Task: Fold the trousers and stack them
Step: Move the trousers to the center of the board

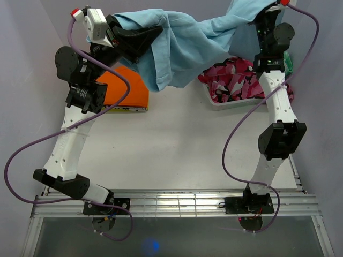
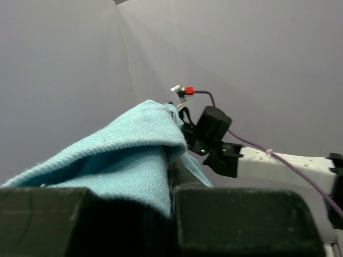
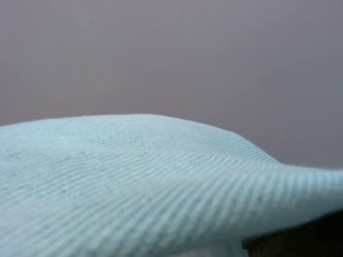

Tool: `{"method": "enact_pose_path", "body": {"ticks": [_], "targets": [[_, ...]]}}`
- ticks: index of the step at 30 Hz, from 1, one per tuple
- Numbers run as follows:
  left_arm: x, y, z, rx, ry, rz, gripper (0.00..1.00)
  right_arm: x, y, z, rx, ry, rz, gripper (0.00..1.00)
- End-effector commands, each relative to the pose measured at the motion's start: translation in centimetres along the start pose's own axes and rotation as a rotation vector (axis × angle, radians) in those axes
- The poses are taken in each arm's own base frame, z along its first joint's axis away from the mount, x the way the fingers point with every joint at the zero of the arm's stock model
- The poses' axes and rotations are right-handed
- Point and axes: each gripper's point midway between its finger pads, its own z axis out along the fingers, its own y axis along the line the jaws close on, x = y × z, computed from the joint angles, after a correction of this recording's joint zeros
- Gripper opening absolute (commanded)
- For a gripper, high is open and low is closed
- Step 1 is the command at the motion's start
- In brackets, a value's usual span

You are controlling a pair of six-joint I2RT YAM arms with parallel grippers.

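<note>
Light blue twill trousers (image 1: 182,48): aloft over far table, slung between both arms, middle sagging. Judged soft, light, limp, non-fragile; take hold at waistband corners or hem.
Left gripper (image 1: 155,33): fingers clamped on cloth fold.
Right gripper (image 1: 268,16): fingers hidden; cloth hangs from it, but jaws open.
White shallow plastic bin (image 1: 214,101), far right: holds crumpled pink-black patterned garments (image 1: 236,80).
Orange folded garment (image 1: 126,88): far left, on table.

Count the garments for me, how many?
4: light blue trousers held aloft at back, orange folded garment lying left, pink patterned garment in the bin, right, green garment partly visible by the bin. The bin may hide more.
</note>
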Motion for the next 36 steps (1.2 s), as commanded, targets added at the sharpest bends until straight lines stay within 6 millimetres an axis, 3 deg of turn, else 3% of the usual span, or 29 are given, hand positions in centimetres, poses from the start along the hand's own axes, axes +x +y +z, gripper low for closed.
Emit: {"method": "enact_pose_path", "body": {"ticks": [1, 3, 4, 5, 6, 7, 8, 10, 11, 12, 13, 14, 16, 17, 18, 19, 20, 21, 22, 23, 26, 28, 29, 31, 32, 33, 36], "targets": [[-9.9, -1.3, -1.0, -0.061, -0.203, 0.205, 0.0, -13.1, 5.0, -3.6, -0.159, -0.217, -0.058, 1.0], [-12.8, -1.0, -1.4, -0.114, -0.266, 0.273, 0.0, -12.5, 7.1, -5.9, -0.257, -0.156, -0.067, 0.96], [-13.8, 0.2, -1.4, -0.181, -0.296, 0.292, 0.0, -8.7, 7.6, -7.6, -0.294, -0.061, -0.062, 0.96], [-15.1, 0.5, -1.7, -0.215, -0.323, 0.344, 0.0, -10.8, 10.3, -10.1, -0.393, -0.07, -0.084, 0.96], [-16.9, 0.3, -2.0, -0.237, -0.361, 0.382, 0.0, -10.0, 11.3, -11.7, -0.438, -0.038, -0.091, 0.95], [-17.6, 0.6, -2.2, -0.263, -0.377, 0.407, 0.0, -6.5, 11.7, -13.7, -0.471, 0.041, -0.101, 0.95], [-18.4, 1.3, -2.5, -0.309, -0.404, 0.435, 0.0, -8.0, 13.9, -15.9, -0.539, 0.028, -0.114, 0.94], [-19.5, 1.3, -3.1, -0.338, -0.43, 0.465, 0.0, -6.3, 15.6, -18.7, -0.606, 0.087, -0.104, 0.93], [-20.0, 1.0, -3.4, -0.342, -0.443, 0.474, 0.0, -5.7, 17.6, -20.9, -0.666, 0.105, -0.103, 0.93], [-20.0, 0.7, -3.4, -0.332, -0.438, 0.477, 0.0, -5.2, 18.2, -21.8, -0.686, 0.118, -0.117, 0.93], [-18.7, 1.0, -3.2, -0.325, -0.409, 0.463, 0.0, -4.8, 19.1, -23.2, -0.703, 0.151, -0.1, 0.93], [-19.0, 0.2, -3.8, -0.314, -0.407, 0.456, 0.0, -3.0, 20.4, -24.7, -0.744, 0.188, -0.084, 0.93], [-17.0, 0.0, -3.9, -0.292, -0.361, 0.382, 0.0, -1.7, 21.3, -26.2, -0.756, 0.222, -0.086, 0.93], [-13.3, 0.9, -3.7, -0.297, -0.273, 0.315, 0.0, -0.2, 22.2, -27.3, -0.78, 0.273, -0.061, 0.93], [-12.7, 0.0, -4.5, -0.288, -0.252, 0.28, 0.0, 1.6, 22.4, -28.5, -0.795, 0.325, -0.047, 0.94], [-10.6, -0.7, -4.7, -0.244, -0.204, 0.227, 0.0, 2.6, 22.7, -29.3, -0.811, 0.362, -0.038, 0.95], [-5.7, -0.5, -5.1, -0.225, -0.1, 0.166, 0.0, 3.5, 23.4, -30.5, -0.855, 0.397, -0.026, 0.96], [-3.9, -1.1, -5.6, -0.197, -0.056, 0.143, 0.0, 5.3, 23.4, -32.0, -0.885, 0.464, -0.035, 0.98], [-3.3, -2.6, -6.3, -0.149, -0.034, 0.125, 0.0, 5.9, 23.4, -32.6, -0.898, 0.487, -0.037, 0.95], [-0.1, -2.6, -7.0, -0.143, 0.032, 0.075, 0.0, 6.6, 23.2, -32.8, -0.884, 0.509, -0.04, 0.93], [2.2, -5.4, -8.0, -0.016, 0.106, 0.038, 0.0, 8.2, 22.9, -32.2, -0.885, 0.561, -0.069, 0.92], [3.9, -6.2, -8.8, 0.014, 0.153, -0.001, 0.0, 8.1, 22.7, -30.4, -0.878, 0.567, -0.099, 0.93], [4.4, -6.7, -9.5, 0.011, 0.183, -0.022, 0.0, 10.4, 22.4, -29.8, -0.866, 0.629, -0.093, 0.95], [6.4, -6.6, -10.8, -0.019, 0.24, -0.038, 0.0, 12.7, 21.9, -29.1, -0.836, 0.738, -0.079, 0.98], [6.2, -6.4, -11.8, -0.076, 0.25, -0.025, 0.0, 14.8, 20.7, -26.9, -0.752, 0.798, -0.091, 0.93], [6.5, -6.1, -12.4, -0.103, 0.258, 0.01, 0.0, 16.2, 20.1, -26.4, -0.716, 0.84, -0.097, 0.85], [8.0, -5.0, -14.8, -0.226, 0.316, 0.032, 0.0, 20.6, 18.4, -26.5, -0.661, 0.979, -0.101, 0.69]]}}
